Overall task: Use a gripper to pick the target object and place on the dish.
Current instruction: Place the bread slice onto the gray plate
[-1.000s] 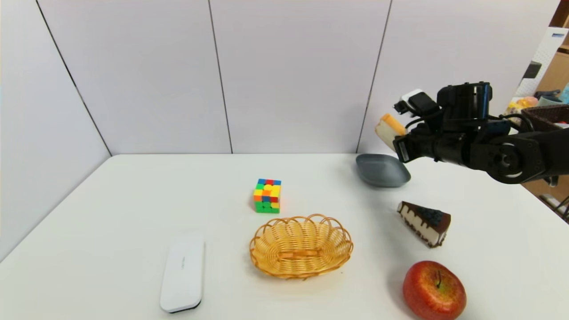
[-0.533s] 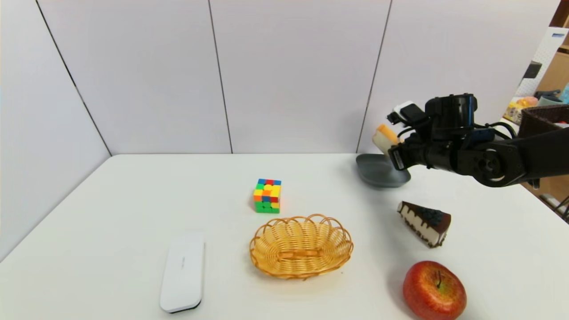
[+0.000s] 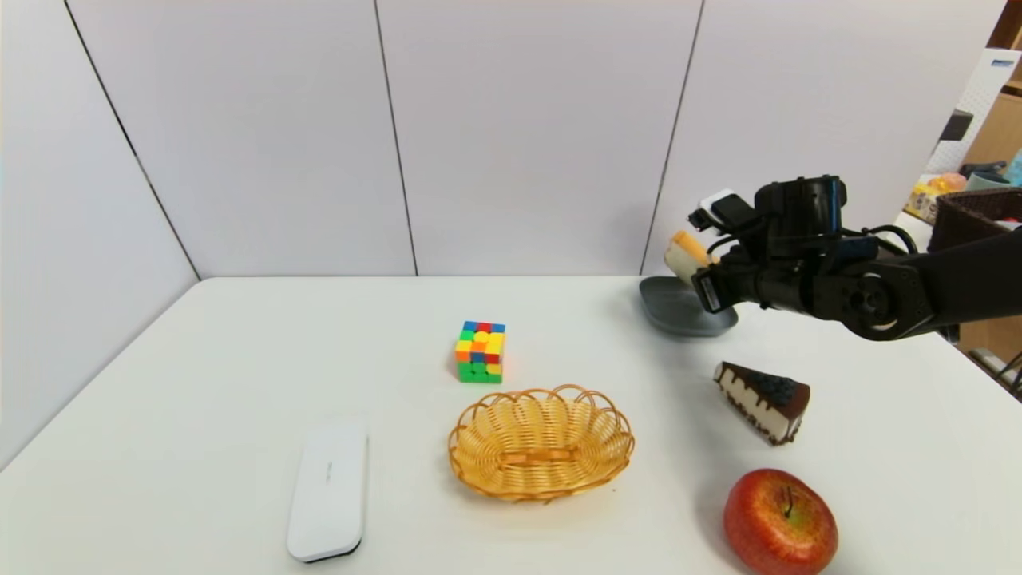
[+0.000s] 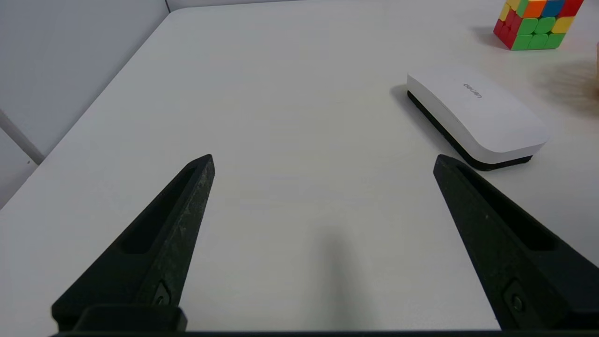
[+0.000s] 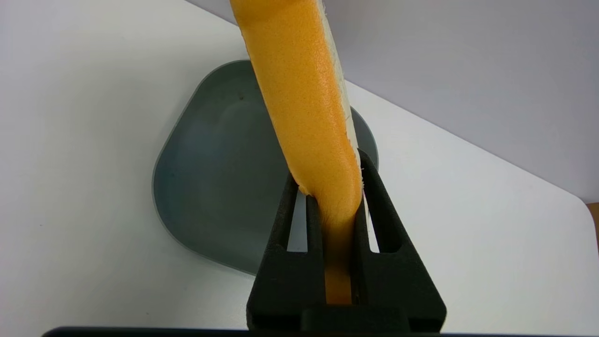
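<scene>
— White worktop (image 3: 263, 383) is stretching to a pale wall; what is happening near its far right corner?
— A right gripper (image 5: 328, 201) is clamping a bread slice (image 5: 299, 93) by one end, suspending it above the dish (image 3: 687, 319); the left gripper (image 4: 323, 164) is idling open over the worktop's left side.
— How is it likely handling?
— Probably light and soft, already pinching inward; a gentle hold near the crust is looking sufficient.

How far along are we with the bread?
Done: bread slice picked up, pinched in the right end effector. In hand: it hangs above the blue-grey dish, not yet on it. Left: apparently lower it, release, back off.
</scene>
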Robot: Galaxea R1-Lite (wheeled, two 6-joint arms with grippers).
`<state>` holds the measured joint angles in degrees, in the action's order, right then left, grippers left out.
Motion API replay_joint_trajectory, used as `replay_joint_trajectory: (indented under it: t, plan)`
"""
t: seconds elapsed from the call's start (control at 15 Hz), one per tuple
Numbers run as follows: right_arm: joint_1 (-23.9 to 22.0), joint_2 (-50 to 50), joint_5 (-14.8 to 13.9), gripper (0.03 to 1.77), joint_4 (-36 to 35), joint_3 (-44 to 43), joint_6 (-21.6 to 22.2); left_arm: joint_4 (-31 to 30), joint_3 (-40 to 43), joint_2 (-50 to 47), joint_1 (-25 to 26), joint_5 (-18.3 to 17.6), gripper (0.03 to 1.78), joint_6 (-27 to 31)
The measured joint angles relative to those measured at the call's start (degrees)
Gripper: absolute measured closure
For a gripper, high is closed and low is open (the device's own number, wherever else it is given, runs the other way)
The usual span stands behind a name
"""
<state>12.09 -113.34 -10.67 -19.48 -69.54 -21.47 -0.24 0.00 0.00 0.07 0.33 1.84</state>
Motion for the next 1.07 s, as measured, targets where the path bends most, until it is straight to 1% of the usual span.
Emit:
replay_joint_trajectory:
  t: [0.67,1.07]
  plan:
    - [0.00,0.33,-0.07,1.60,-0.37,0.29,0.00,0.02,0.00,0.00,0.00,0.00,0.12,0.00]
    - [0.00,0.49,-0.07,1.60,-1.46,2.08,-0.20,0.00,0.00,0.00,0.00,-0.02,0.12,0.00]
